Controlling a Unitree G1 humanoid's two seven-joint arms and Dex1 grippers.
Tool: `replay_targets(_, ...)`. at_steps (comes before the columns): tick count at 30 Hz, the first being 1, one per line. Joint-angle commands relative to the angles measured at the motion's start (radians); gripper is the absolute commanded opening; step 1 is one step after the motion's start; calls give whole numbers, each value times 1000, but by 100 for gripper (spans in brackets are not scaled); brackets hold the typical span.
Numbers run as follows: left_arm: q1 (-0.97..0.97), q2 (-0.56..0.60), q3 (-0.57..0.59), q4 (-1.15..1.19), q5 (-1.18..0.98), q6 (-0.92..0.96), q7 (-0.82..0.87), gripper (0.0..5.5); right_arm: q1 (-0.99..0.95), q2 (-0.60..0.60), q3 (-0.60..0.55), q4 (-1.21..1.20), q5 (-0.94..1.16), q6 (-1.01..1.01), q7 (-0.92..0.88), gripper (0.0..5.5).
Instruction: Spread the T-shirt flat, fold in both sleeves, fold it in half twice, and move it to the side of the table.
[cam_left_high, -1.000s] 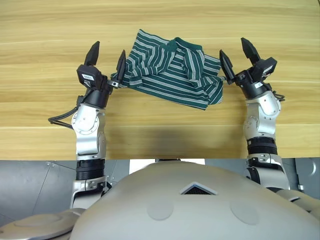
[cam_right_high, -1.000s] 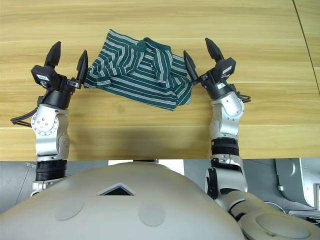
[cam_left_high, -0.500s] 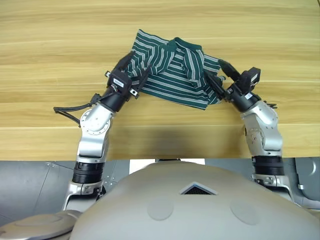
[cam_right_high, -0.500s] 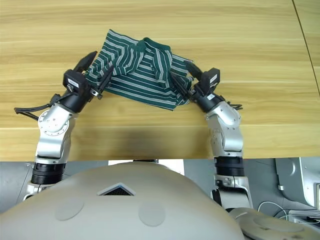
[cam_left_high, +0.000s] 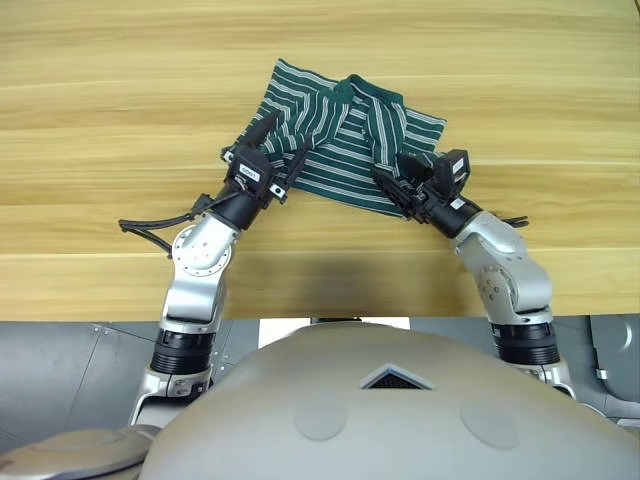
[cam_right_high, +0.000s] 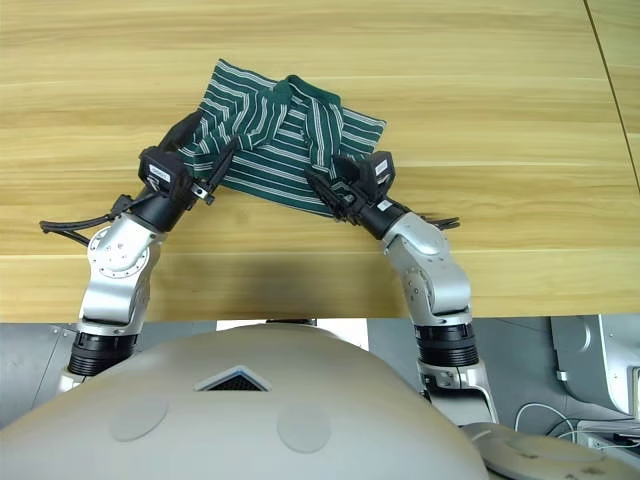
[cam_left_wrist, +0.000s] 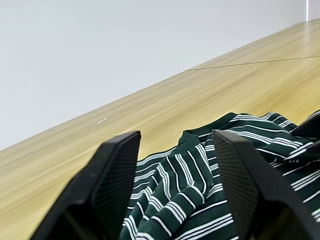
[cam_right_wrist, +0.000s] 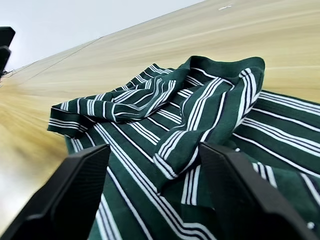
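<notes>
The T-shirt (cam_left_high: 345, 130), dark green with white stripes, lies bunched and creased on the wooden table (cam_left_high: 120, 80), directly ahead of us and a little in from the near edge. Its collar (cam_left_high: 362, 92) is turned up near the far side.

From the head we see both arms angled inward over it. The left gripper (cam_left_high: 290, 130) is at the shirt's left edge with its claw apart. The right gripper (cam_left_high: 390, 166) is at the near right corner, its claw apart too. We cannot tell whether the left one touches the cloth; the right one does.

The left wrist view adds a pale wall (cam_left_wrist: 100, 40) beyond the table's far edge, and rumpled stripes between its two black fingers (cam_left_wrist: 112, 185).

The right wrist view gives us the folds up close. The collar (cam_right_wrist: 225, 70) is doubled over on itself, one loose flap of the shirt runs off toward the tabletop, and cloth sits between its fingers (cam_right_wrist: 75, 185).

A black cable (cam_left_high: 150, 225) loops out beside the left arm, above the table's near edge.
</notes>
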Motion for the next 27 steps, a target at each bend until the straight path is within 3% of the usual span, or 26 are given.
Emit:
replay_targets(1,10,4,-7,-26,21,13,15,253,-36,14,-5,29,-21,29,-36,329)
replay_targets(6,18,7,-12,-42,25,14,21,250,-48,31,-18,15,-30,25,-61,228)
replay_targets(18,33,1,-16,-60,28,18,24,250,26,17,-38,-91,-43,30,-81,223)
replay_targets(24,40,1,-15,-66,27,22,24,250,80,53,-25,-124,-9,77,-103,332)
replay_targets(27,41,0,-16,-69,27,24,24,250,74,63,-25,-118,0,98,-105,336)
